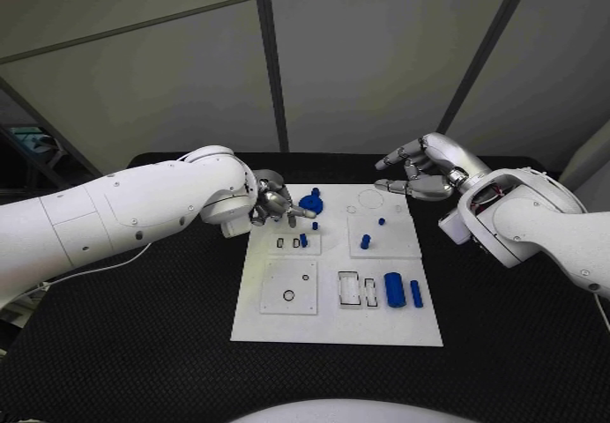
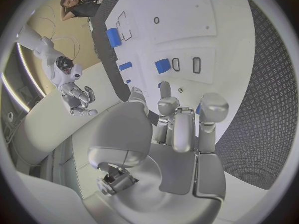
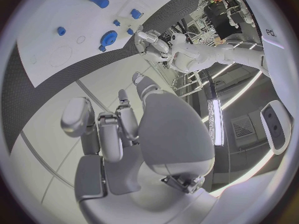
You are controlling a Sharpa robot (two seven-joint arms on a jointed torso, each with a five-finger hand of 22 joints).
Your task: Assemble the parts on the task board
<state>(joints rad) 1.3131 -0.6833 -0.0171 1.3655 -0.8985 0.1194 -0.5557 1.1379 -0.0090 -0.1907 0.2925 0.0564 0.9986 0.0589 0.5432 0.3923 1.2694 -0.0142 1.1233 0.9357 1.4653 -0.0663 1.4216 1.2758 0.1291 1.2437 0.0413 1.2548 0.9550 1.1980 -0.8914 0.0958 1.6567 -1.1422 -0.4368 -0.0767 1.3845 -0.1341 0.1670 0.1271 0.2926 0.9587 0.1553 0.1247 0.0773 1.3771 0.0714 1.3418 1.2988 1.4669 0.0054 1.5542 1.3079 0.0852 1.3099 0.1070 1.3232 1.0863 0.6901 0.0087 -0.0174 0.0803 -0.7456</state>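
— Checking the left hand (image 1: pixel 271 204) first: hanging over the far corner of the board (image 1: pixel 331 328) on its own side, fingertips (image 2: pixel 167 106) hovering above the board near the round blue piece (image 1: pixel 311 204).

— Gripping it or only hovering near?

— Only hovering. Fingers stretching forward and lying close together in the left wrist view, with blue peeking out behind them, but not showing any clear hold.

— And the right hand (image 1: pixel 417 174)?

— Hovering off the far edge of the board, well apart from every piece, fingers loosely bent and spread, holding nothing.

— So, judging which way the round piece is lying from the fingers?

— Sitting just beyond the left fingertips, toward the middle of the board. Lying flat, so no long axis worth minding. Being far nearer the left hand than the right.

— Looking at the recesses now. Anything sitting in them?

— Two long slots (image 1: pixel 357 292) near the front edge, both looking unfilled. Thick blue cylinder (image 1: pixel 394 289) and a slimmer one (image 1: pixel 416 293) lying just beside them on the right arm's side, long axes running front to back, matching the slots. Small blue pegs (image 1: pixel 365 240) standing in the middle rows; not possible telling how deep. Round hole (image 1: pixel 290 295) in the front left panel looking bare.

— Meaning most of the job probably remaining.
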